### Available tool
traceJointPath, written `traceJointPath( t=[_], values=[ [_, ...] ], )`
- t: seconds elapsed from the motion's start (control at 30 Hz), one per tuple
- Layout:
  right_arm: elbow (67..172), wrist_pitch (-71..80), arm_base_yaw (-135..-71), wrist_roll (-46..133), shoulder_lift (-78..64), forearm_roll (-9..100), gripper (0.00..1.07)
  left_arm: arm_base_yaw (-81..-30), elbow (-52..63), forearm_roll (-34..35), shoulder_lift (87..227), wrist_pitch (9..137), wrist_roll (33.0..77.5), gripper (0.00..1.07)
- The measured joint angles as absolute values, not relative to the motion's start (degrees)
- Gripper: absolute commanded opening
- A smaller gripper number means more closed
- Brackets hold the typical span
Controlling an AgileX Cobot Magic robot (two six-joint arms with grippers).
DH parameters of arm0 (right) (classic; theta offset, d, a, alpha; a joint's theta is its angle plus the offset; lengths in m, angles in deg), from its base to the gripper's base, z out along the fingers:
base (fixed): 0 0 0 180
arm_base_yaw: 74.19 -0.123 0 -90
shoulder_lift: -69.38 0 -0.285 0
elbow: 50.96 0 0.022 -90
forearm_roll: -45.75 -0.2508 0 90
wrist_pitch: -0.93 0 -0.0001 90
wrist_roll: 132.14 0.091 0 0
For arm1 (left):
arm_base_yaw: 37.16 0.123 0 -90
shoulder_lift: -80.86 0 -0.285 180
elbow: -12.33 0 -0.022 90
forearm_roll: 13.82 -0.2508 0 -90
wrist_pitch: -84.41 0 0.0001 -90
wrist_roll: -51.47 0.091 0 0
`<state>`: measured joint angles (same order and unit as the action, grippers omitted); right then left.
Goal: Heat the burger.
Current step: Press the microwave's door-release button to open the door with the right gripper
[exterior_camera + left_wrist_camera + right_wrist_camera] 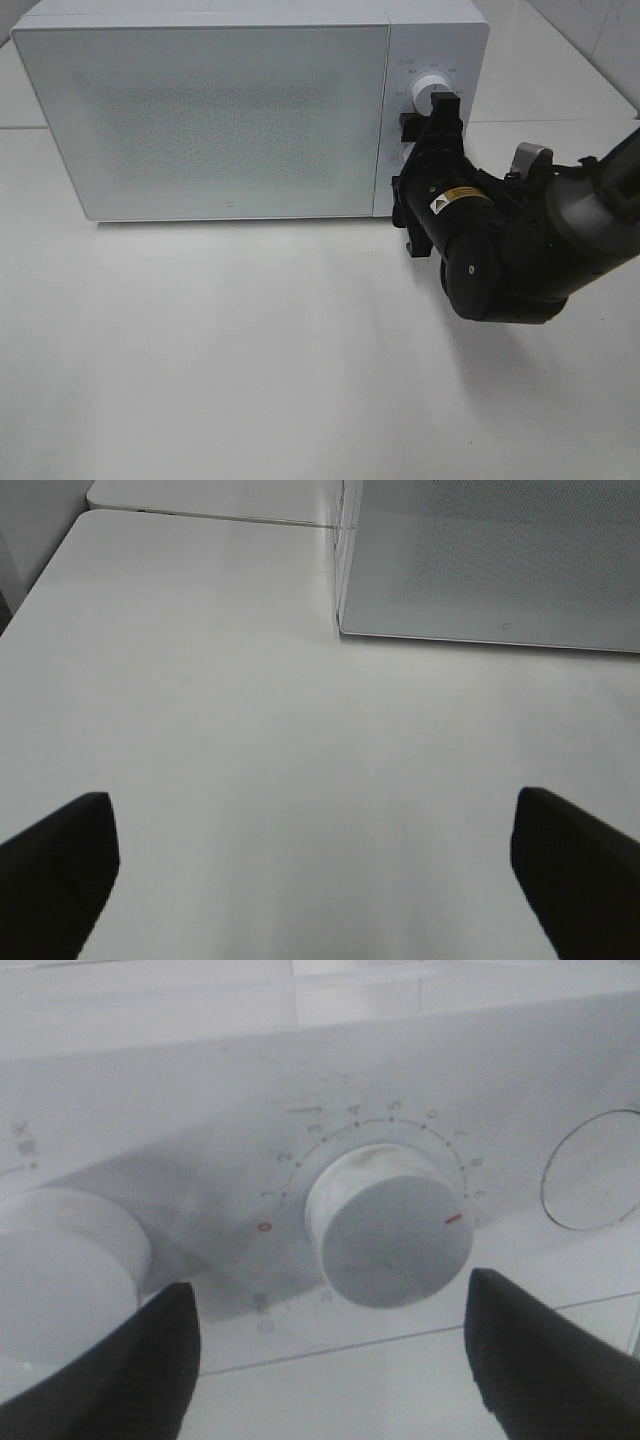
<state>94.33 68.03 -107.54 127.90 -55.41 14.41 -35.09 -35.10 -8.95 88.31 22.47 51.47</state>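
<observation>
The burger is not in view. The white microwave (200, 120) stands at the back with its door shut. My right gripper (407, 182) is at the microwave's control panel, below the upper white knob (432, 88). In the right wrist view the gripper (335, 1360) is open, and its dark fingers (130, 1370) stand wide apart on either side of a round timer knob (390, 1225) without touching it. The knob's red mark points near 9 on the scale. My left gripper (320, 880) is open and empty over the white table (200, 700).
A second white knob (60, 1260) and a round button outline (600, 1170) flank the timer knob on the panel. The microwave's front corner (345, 630) shows in the left wrist view. The right arm (540, 250) reaches in from the right.
</observation>
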Motion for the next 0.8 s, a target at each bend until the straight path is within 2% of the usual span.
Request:
traceJointPath(
  t=[0.23,0.37,0.47,0.57,0.63,0.67,0.73,0.8],
  values=[
    [90.61,64.82,-107.31,122.11,-49.73,23.23,0.75,-35.09,-35.10,-8.95,88.31,22.47,51.47,1.00],
    [88.89,49.64,-107.31,114.26,-43.49,31.54,0.74,-35.09,-35.10,-8.95,88.31,22.47,51.47,1.00],
    [88.83,42.42,-107.31,107.39,-40.22,33.08,0.74,-35.09,-35.10,-8.95,88.31,22.47,51.47,1.00],
    [88.83,40.01,-107.31,104.01,-38.96,33.08,0.74,-35.09,-35.10,-8.95,88.31,22.47,51.47,1.00],
    [88.78,30.90,-107.31,88.37,-33.98,30.85,0.74,-35.09,-35.10,-8.95,88.31,22.47,51.47,1.00],
    [88.78,30.90,-107.31,88.37,-33.98,30.85,0.74,-35.09,-35.10,-8.95,88.31,22.47,51.47,1.00],
    [88.78,24.60,-107.25,74.84,-31.06,27.87,0.74,-35.09,-35.10,-8.95,88.31,22.47,51.47,1.00],
    [88.78,22.36,-107.25,69.92,-30.02,26.72,0.74,-35.09,-35.10,-8.95,88.31,22.47,51.47,1.00]
  ],
)
